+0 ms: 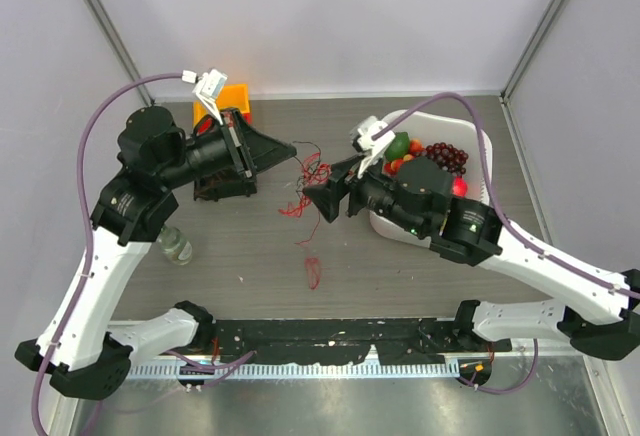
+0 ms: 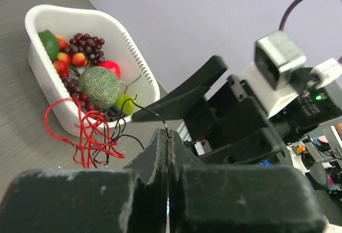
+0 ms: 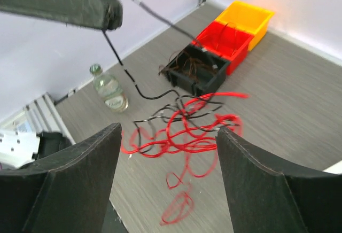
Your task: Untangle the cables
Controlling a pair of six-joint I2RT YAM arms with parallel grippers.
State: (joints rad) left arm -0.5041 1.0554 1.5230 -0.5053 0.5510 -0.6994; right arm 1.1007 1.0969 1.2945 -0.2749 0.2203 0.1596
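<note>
We list one loose tangle of thin red wires with a dark strand (image 1: 305, 184), hanging above the grey bench (image 1: 400, 286) between the arms, mostly knotted, untangling in our judgement barely begun: left gripper (image 2: 167, 133) jaws shut on the dark strand, right gripper (image 3: 168, 134) jaws wide, empty.

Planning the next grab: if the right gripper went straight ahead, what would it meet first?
Probably the cables, framed dead ahead of the open right gripper; depth is unclear.
</note>
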